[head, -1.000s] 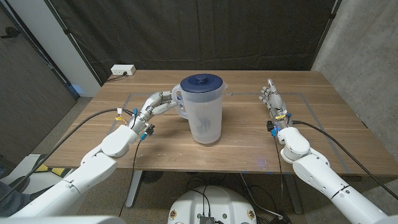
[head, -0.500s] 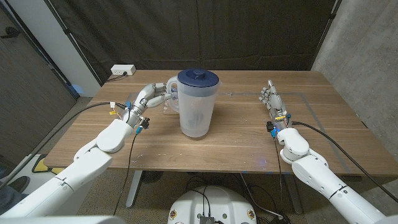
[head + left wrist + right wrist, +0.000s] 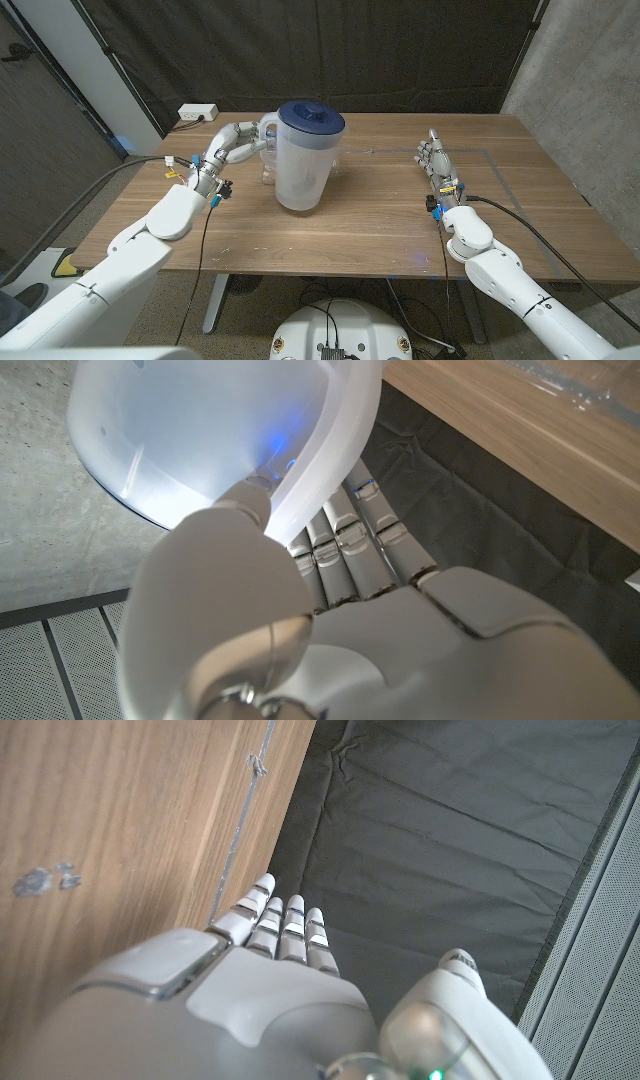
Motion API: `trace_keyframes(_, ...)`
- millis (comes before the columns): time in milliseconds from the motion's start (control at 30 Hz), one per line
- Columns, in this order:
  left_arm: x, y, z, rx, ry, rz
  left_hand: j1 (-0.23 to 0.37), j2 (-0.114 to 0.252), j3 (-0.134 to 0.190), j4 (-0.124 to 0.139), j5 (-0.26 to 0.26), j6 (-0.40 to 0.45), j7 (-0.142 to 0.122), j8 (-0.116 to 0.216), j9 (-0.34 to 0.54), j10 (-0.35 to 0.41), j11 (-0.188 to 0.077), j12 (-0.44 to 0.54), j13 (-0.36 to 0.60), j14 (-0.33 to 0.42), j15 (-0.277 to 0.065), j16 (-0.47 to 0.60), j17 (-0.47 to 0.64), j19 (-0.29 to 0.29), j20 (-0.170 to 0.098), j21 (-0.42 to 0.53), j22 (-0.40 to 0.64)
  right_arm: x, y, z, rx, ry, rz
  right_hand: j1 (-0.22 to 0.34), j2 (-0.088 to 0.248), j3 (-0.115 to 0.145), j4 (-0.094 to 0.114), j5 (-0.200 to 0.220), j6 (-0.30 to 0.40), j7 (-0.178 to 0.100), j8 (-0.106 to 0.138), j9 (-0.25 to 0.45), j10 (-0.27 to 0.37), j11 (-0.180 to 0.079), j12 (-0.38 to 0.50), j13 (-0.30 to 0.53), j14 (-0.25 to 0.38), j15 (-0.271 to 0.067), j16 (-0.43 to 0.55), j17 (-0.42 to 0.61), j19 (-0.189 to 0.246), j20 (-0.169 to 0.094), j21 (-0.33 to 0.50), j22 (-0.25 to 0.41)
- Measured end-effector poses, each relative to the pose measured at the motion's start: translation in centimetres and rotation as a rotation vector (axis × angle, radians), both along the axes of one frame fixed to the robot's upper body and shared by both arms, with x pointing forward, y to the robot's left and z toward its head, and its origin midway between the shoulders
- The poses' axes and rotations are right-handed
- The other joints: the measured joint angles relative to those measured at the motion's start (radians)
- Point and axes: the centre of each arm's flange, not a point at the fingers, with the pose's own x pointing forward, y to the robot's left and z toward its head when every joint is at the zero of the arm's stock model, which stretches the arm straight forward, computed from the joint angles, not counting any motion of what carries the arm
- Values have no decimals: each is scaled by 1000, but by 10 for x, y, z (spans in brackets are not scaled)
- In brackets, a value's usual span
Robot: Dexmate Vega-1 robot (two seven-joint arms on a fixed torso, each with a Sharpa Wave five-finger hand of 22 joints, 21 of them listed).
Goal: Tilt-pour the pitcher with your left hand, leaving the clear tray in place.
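Observation:
A translucent white pitcher [image 3: 303,160] with a blue lid [image 3: 311,116] is near the table's middle, a little left of centre. My left hand [image 3: 235,143] grips its handle [image 3: 267,132] from the left. In the left wrist view my fingers [image 3: 345,535] wrap the handle [image 3: 325,445], with the pitcher's body [image 3: 190,430] close beyond. The clear tray [image 3: 266,176] lies on the table behind the pitcher, largely hidden; its edge [image 3: 590,385] also appears in the left wrist view. My right hand [image 3: 437,160] hovers edge-on above the table at the right, fingers straight, holding nothing.
A white power strip [image 3: 197,114] sits at the table's far left corner. Thin tape lines [image 3: 500,165] mark a rectangle on the wooden table [image 3: 380,230]. A dark curtain hangs behind the table.
My left hand has carried the pitcher leftward and toward the far side; the pitcher looks raised off the table. My right hand has stayed put.

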Motion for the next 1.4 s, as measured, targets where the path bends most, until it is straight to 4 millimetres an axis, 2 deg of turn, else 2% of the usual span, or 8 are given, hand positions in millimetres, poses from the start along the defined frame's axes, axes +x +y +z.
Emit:
trace_keyframes(333, -21, 16, 6, -22, -31, 82, 0, 0, 0, 0, 0, 0, 0, 3, 9, -1, 1, 7, 20, 0, 0, -4, 9, -5, 5, 11, -5, 5, 3, 6, -11, -10, 9, 0, 0, 0, 0, 0, 0, 0, 0, 0, 0, 0, 0, 0, 0, 0, 0, 0, 0, 0, 0, 0)
trace_keyframes(433, -19, 18, 4, -22, -24, 101, 0, 0, 0, 1, -4, 0, 0, 4, 14, -2, 2, 15, 26, 0, 0, -4, 12, -5, 5, 12, -5, 7, 3, 8, -13, -12, 9, 0, 0, 0, 0, 0, 0, 0, 0, 0, 0, 0, 0, 0, 0, 0, 0, 0, 0, 0, 0, 0)
trace_keyframes(467, -28, 22, 8, -29, -36, 115, 0, 0, 3, 3, -4, 0, 0, 4, 14, -2, 2, 15, 28, 0, 0, -4, 13, -5, 5, 15, -5, 7, 4, 10, -19, -14, 16, 0, 0, 0, 0, 0, 0, 0, 0, 0, 0, 0, 0, 0, 0, 0, 0, 0, 0, 0, 0, 0)
trace_keyframes(767, -42, 39, 13, -36, -39, 199, 0, 0, 5, 6, -4, 0, 0, 4, 18, -2, 2, 15, 45, 8, -3, -9, 18, -5, 5, 22, -5, 12, 6, 17, -40, -18, 26, 0, 0, -4, 4, 0, 0, 0, 0, 0, 0, 0, 0, 0, 0, 0, 0, 0, 0, 0, 0, 0)
trace_keyframes(1400, -60, 70, 31, -61, -63, 300, 0, 0, 11, 3, -4, 0, 0, 4, 19, -2, 2, 22, 71, 7, -3, -15, 32, -14, 3, 38, -5, 19, 11, 29, -85, -2, 43, 4, 4, -4, 4, 0, 0, 0, 0, 0, 0, 0, 0, 0, 0, 0, 0, 0, 4, -4, 0, 0)
